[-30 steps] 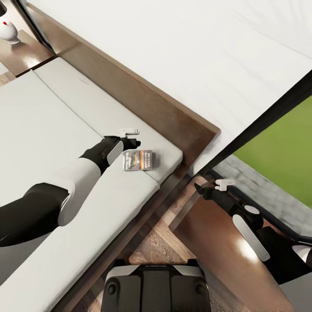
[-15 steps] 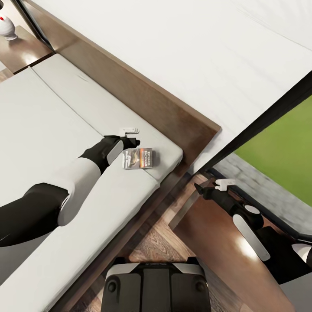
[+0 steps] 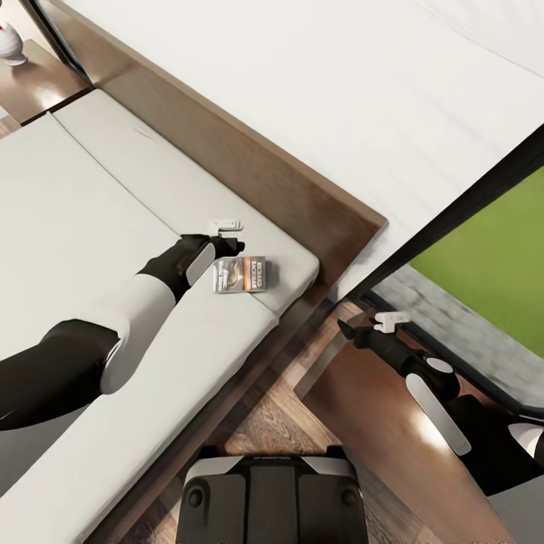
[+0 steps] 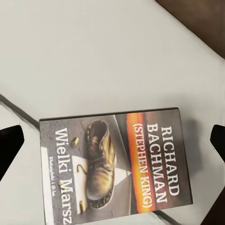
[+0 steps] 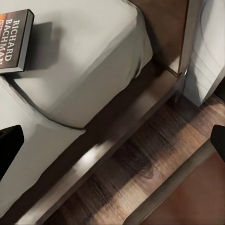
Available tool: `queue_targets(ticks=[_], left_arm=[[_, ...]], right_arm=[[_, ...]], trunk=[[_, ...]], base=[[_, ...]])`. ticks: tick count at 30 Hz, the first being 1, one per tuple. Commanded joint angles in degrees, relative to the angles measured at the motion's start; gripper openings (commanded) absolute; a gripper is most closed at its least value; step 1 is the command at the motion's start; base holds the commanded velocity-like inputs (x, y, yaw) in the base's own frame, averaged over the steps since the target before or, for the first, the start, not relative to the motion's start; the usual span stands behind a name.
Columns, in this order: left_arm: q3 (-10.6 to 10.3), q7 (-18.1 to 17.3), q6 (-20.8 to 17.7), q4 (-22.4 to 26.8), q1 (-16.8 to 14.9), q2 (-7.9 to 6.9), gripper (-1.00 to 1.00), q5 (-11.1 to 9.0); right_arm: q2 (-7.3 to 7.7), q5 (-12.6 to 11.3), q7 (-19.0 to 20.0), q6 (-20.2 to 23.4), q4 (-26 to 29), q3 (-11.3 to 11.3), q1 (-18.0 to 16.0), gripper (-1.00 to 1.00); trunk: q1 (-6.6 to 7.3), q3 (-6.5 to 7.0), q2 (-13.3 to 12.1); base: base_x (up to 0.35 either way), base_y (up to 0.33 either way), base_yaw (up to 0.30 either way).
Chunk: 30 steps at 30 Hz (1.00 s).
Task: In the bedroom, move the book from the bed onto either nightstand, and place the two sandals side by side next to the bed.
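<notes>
My left gripper (image 3: 227,236) hangs just over the book (image 3: 240,276), fingers spread wide and gripping nothing; in my left wrist view the fingertips (image 4: 10,143) flank the book (image 4: 115,164) without touching it. The book lies flat near the mattress (image 3: 91,227) corner by the headboard (image 3: 249,174). My right gripper (image 3: 366,326) is wide open and empty over the gap between the bed and the nightstand (image 3: 378,423).

Your book (image 3: 240,275) is lying flat, cover up, on the pale grey mattress of the bed (image 3: 91,196), close to the corner by the headboard. Dark cover, orange band, white "Richard Bachman" lettering and a boot picture. The nightstand (image 3: 378,423) sits just beside that corner of the bed, glossy brown top.
</notes>
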State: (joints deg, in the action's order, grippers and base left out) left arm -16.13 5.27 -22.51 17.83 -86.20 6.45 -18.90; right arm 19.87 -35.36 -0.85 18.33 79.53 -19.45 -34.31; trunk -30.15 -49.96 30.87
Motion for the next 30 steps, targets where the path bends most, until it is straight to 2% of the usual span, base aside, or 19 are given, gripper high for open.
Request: queue_targets(ticks=[1, 5, 10, 15, 30], left_arm=[[-0.4, 0.4, -0.2, 0.4, 0.0, -0.03, 1.00, -0.6], [-0.4, 0.4, 0.1, 1.0, 0.0, -0.03, 1.00, -0.6], [-0.4, 0.4, 5.5, 0.9, 0.0, -0.08, 1.00, -0.5], [-0.5, 0.4, 7.8, 0.5, 0.0, -0.22, 1.00, -0.5], [-0.5, 0.4, 8.3, 0.4, 0.0, -0.30, 1.00, -0.5]], right_arm=[[0.03, -0.3, -0.1, 0.2, 0.1, -0.1, 0.0, 1.00], [0.05, -0.3, 0.0, 0.2, 0.1, -0.1, 0.0, 1.00], [0.03, -0.3, 0.0, 0.2, 0.2, 0.0, 0.0, 1.00], [0.06, -0.3, 0.0, 0.2, 0.2, 0.0, 0.0, 1.00], [0.08, -0.3, 0.0, 0.1, 0.3, 0.0, 0.0, 1.00]], trunk=[[-0.02, -0.14, 0.1], [-0.02, -0.50, 0.1], [-0.02, -0.96, 0.1], [-0.02, -1.41, 0.1], [-0.02, -2.78, 0.1]], base=[[0.000, 0.000, 0.000], [0.000, 0.000, 0.000], [0.000, 0.000, 0.000], [0.000, 0.000, 0.000], [0.000, 0.000, 0.000]])
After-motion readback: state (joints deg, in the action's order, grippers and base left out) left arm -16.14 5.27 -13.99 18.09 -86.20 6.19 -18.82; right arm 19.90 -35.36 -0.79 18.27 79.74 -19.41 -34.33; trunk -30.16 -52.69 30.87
